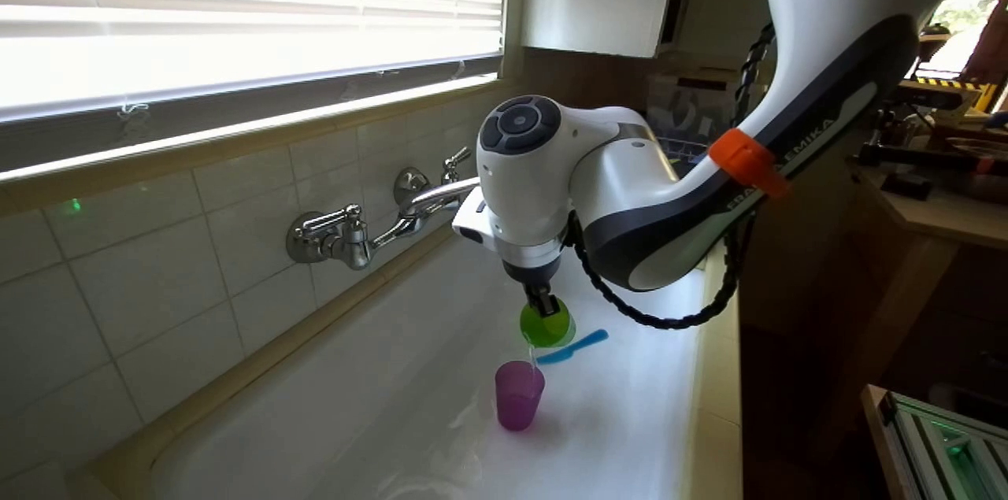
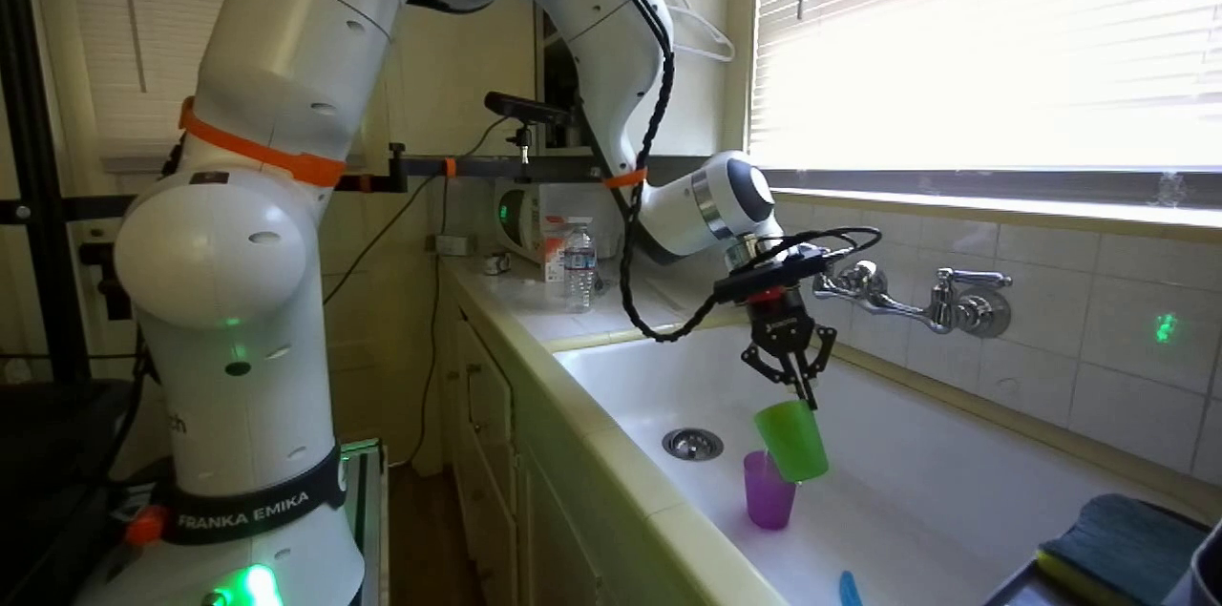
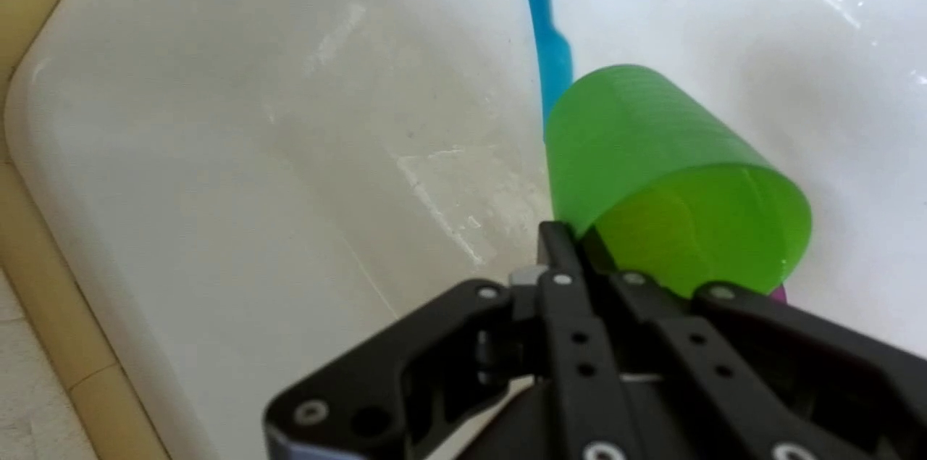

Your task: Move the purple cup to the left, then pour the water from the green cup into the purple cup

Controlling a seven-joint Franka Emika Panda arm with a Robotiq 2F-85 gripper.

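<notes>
Pincer (image 2: 807, 396) clamped on tilted green cup (image 2: 793, 441); water (image 1: 532, 356) streaming into purple cup (image 1: 520, 398), upright below pincer. Green cup's move over purple cup probably done, pouring underway; rest of pour apparently remaining.

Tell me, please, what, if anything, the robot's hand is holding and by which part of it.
The hand grips the green cup by its side wall at the rim, pinching it from inside and outside.

Base band (image 2: 253, 514) reads “FRANKA EMIKA”, forearm (image 1: 825, 116) “FRA… EMIKA”.
</notes>
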